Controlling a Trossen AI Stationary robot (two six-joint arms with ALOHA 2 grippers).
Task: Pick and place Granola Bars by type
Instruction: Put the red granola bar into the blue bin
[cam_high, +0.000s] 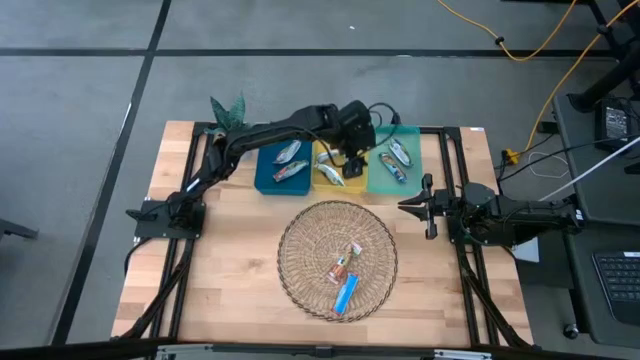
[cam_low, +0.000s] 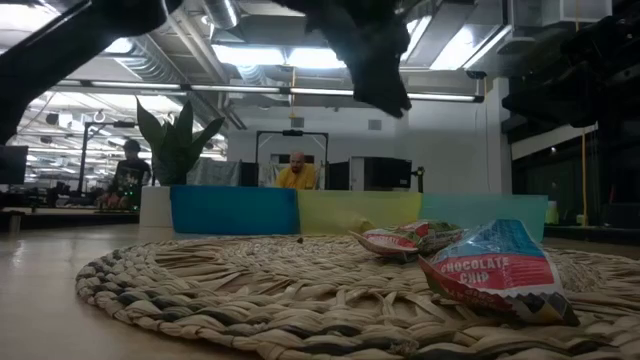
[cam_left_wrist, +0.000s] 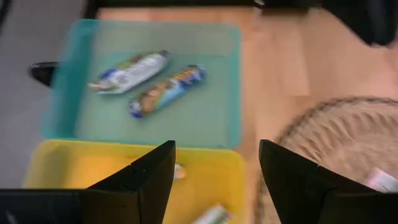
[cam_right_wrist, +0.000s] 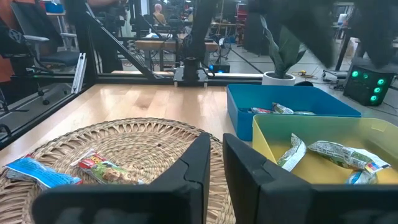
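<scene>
We see the left gripper (cam_high: 350, 160) over the yellow tray (cam_high: 322, 152), fingers spread, empty, granola bars (cam_left_wrist: 149, 82) in the green tray (cam_left_wrist: 65, 81) just beyond it, right gripper (cam_high: 420, 207) beside the wicker basket (cam_high: 300, 235), fingers nearly together, empty.

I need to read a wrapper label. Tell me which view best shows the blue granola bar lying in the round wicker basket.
The low view: the blue granola bar fills the foreground, "CHOCOLATE CHIP" legible, on the round wicker basket. The high view shows it small; the right wrist view shows it at the picture's edge; the left wrist view misses it.
</scene>
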